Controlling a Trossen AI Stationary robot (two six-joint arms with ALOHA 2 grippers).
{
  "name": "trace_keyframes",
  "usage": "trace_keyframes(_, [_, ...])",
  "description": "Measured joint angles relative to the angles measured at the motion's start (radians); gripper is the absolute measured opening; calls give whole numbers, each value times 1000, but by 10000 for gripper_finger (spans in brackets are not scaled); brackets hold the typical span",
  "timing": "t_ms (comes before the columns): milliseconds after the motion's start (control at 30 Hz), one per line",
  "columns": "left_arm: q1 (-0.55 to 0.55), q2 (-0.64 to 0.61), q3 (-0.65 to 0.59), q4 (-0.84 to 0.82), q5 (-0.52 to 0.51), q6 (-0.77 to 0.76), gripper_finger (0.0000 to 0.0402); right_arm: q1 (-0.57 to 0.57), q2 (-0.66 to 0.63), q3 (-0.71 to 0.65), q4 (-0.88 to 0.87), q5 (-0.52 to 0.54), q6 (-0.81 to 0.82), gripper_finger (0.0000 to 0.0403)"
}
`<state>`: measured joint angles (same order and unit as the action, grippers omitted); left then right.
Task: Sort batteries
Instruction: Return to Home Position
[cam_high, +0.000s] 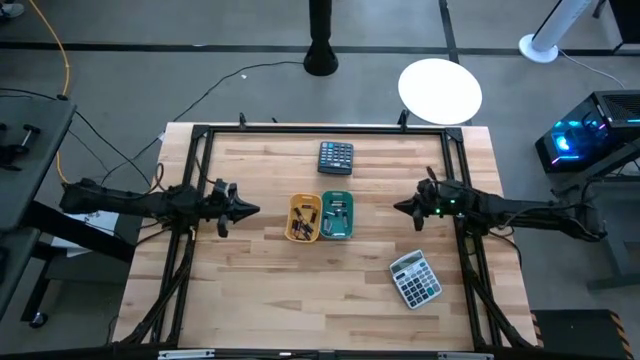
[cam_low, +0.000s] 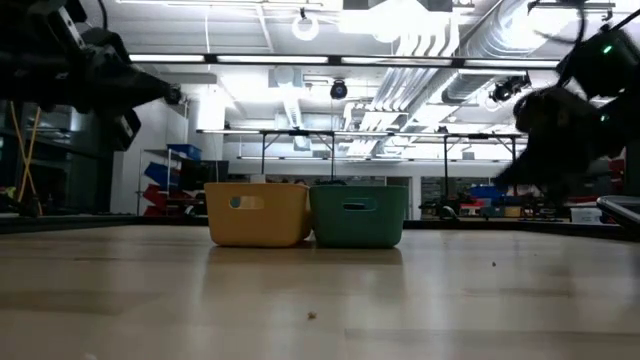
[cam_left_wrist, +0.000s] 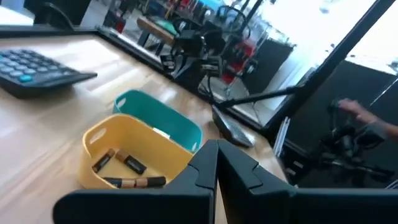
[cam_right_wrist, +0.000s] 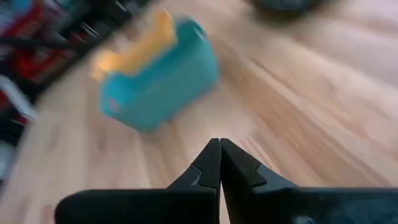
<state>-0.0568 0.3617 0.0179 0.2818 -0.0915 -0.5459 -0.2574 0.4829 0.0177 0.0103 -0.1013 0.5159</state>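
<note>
Left gripper (cam_left_wrist: 217, 144): my fingers are pressed tip to tip, nothing between them. Right gripper (cam_right_wrist: 219, 142): same story, pinched closed and empty. Both hang above the table (cam_high: 250, 300), tips pointing at each other across the middle.

Straight between the two tips sit the bins, side by side and touching. The yellow bin (cam_high: 303, 217) is nearer my left tips, the green bin (cam_high: 337, 216) nearer my right.

The batteries (cam_left_wrist: 121, 163): dark, copper-ended cells lie flat on the yellow bin's floor, and more show as pale specks inside the green bin. I can't count those.

Further out, a dark calculator (cam_high: 336, 157) lies off to one side of the line between my tips. A grey calculator (cam_high: 415, 278) lies on the other side, closer to my right gripper.
</note>
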Motion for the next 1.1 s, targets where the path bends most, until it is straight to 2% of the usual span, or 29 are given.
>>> trace_keyframes(233, [33, -352, -5, -191, -1, 0, 0, 29, -342, 0, 2, 0, 0, 0])
trace_keyframes(333, [49, -357, -7, -161, -5, -1, 0, 29, -469, -1, 0, -1, 0, 0])
trace_keyframes(500, [49, -359, -6, -128, -16, -1, 0, 44, -483, -8, 100, 11, 0, 0])
trace_keyframes(1100, [35, -356, -6, -136, -20, 0, 0, 39, -469, -8, 75, 2, 0, 0])
